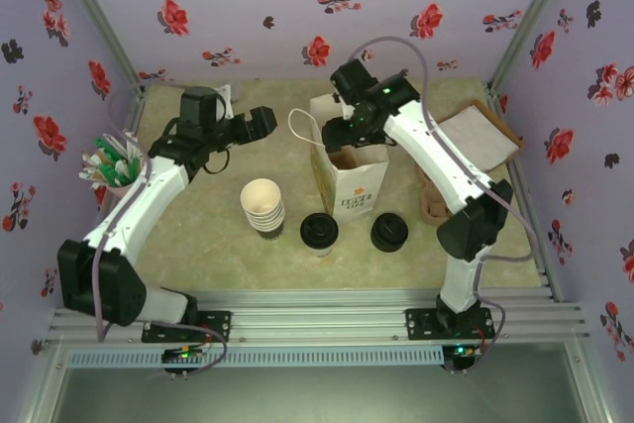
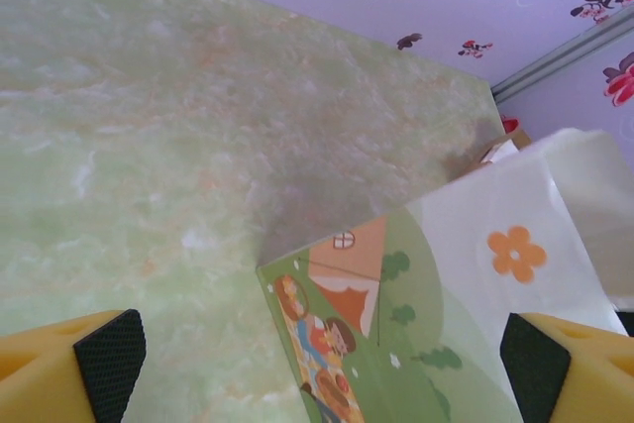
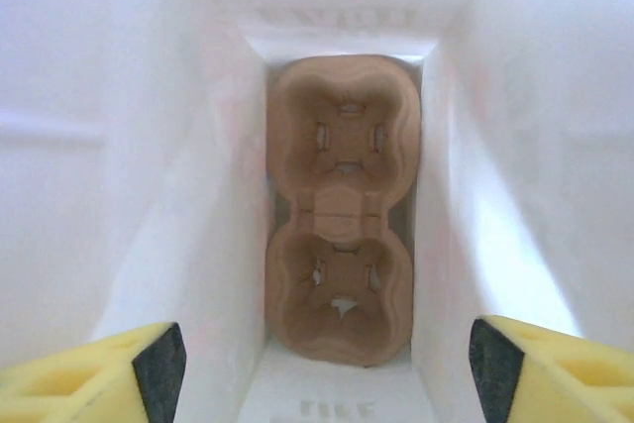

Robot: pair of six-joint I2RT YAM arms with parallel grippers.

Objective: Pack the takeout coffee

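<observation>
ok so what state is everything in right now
bag: upright, top open
carrier: flat at the bag's bottom, both slots empty
coffee: lid on, upright, outside the bag
cup stack: upright, nested, no lid
lids: stacked, no cup under them
left gripper: open, empty
right gripper: open, empty, at the bag's mouth

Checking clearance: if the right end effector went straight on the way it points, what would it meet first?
Probably the brown cup carrier at the bottom of the white bag; depth unclear.
</observation>
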